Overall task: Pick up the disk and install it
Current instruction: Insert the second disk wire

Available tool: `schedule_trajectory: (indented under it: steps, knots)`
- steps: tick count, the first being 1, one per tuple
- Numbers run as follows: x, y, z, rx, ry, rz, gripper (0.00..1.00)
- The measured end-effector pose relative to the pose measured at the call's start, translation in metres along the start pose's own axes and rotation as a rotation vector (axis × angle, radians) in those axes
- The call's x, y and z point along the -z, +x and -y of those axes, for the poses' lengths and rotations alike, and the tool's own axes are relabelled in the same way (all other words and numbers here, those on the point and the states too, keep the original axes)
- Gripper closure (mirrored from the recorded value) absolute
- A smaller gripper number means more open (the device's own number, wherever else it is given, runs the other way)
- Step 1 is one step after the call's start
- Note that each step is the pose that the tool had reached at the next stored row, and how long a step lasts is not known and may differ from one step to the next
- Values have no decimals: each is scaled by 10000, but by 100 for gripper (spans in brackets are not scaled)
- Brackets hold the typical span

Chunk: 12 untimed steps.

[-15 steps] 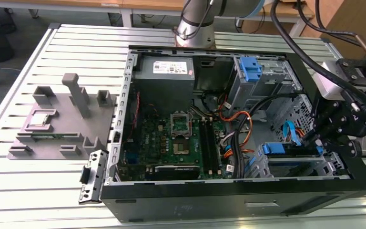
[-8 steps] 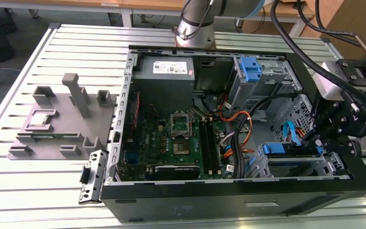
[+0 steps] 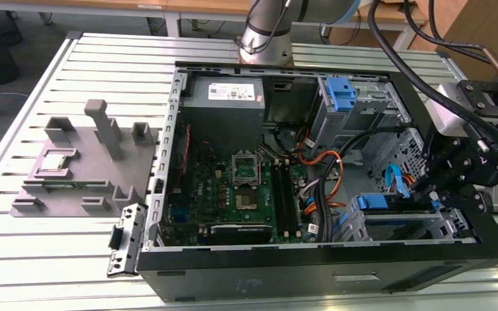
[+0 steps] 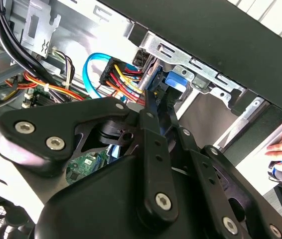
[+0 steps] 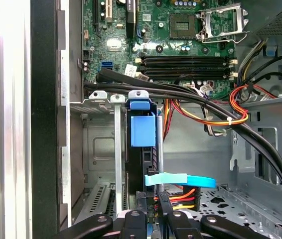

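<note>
Disk (image 5: pixel 142 130): seated edge-on in case bay at 4 o'clock in exterior view; gripper (image 5: pixel 152 215) pinching its rear, installation nearly complete.

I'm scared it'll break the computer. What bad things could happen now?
The gripper sits deep in the computer case, right by the disk in its metal bay. Two worries: the orange and red wires and the light blue cable run very close, so they might get snagged or pinched. And if the disk sits a bit crooked, pushing could jam it against the bay's rails.
</note>
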<state>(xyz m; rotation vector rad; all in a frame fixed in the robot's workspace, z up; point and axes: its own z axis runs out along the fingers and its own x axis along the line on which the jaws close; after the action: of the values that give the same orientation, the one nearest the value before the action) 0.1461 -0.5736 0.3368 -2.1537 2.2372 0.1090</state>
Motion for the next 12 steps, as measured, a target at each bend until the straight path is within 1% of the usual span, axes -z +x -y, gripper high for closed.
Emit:
schedule_trajectory:
  steps: [3,4,5,8,9,10,12]
  knots:
    - [-2,-2,0,0,0,-3,76]
    - [-1,-5,0,-1,1,-13,76]
    - [-1,-9,1,-2,0,-45,76]
    - [-1,-22,2,-6,1,-230,76]
    - [-2,-29,1,-7,2,-281,76]
    - [-3,-35,1,-8,3,-311,76]
    - [-4,-48,1,-8,4,-334,76]
